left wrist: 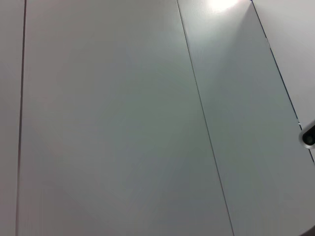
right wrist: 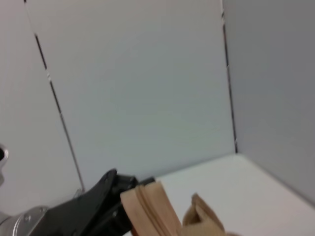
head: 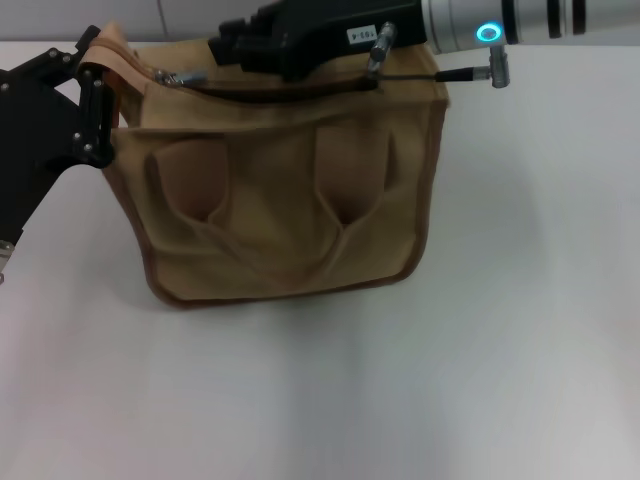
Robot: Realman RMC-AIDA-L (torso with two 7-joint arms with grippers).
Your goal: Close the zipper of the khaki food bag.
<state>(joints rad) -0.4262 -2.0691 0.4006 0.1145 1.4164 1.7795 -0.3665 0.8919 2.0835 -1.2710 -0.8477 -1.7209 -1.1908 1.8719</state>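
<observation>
Head view: the khaki food bag (head: 280, 215) stands upright on a white table (head: 480, 380), its long axis running left to right and its front pocket facing the camera. The zipper (head: 270, 88) runs along the top seam on the same axis, its silver pull tab (head: 178, 76) near the left end. The left gripper (head: 95, 110) is pressed together on the bag's left top corner at the zipper's end. The right gripper (head: 235, 45) lies across the top seam; whether its fingers are spread cannot be told.

Left wrist view: only pale wall panels (left wrist: 123, 123) with thin seams.

Right wrist view: wall panels above; the tan bag corner stands upright, touching the black left gripper (right wrist: 106, 196).
</observation>
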